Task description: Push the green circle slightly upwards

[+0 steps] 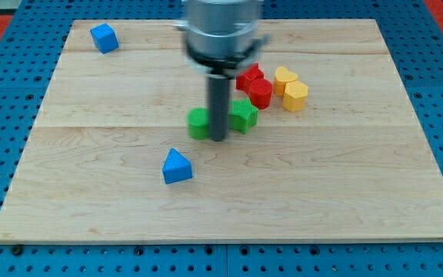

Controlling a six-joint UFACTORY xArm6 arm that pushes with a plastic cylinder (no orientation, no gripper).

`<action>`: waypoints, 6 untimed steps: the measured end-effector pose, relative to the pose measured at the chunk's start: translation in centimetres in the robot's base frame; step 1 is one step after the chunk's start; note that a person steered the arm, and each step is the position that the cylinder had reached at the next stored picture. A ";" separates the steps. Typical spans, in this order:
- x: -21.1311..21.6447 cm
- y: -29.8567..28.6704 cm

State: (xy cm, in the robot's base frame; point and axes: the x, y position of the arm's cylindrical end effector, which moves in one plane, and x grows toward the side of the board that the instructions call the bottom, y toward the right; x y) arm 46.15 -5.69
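Note:
The green circle sits near the board's middle, partly hidden by my rod. My tip rests on the board just to the right of the green circle and slightly below it, touching or nearly touching it. A green star lies right of the rod, close to it.
Above right of the star are a red star, a red circle, a yellow heart and a yellow hexagon. A blue triangle lies below left. A blue cube sits at top left. The wooden board ends in a blue pegboard.

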 end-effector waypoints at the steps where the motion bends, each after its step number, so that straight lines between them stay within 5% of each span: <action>1: 1.7 -4.6; 3: -6.1 -9.6; 6: -3.4 -1.0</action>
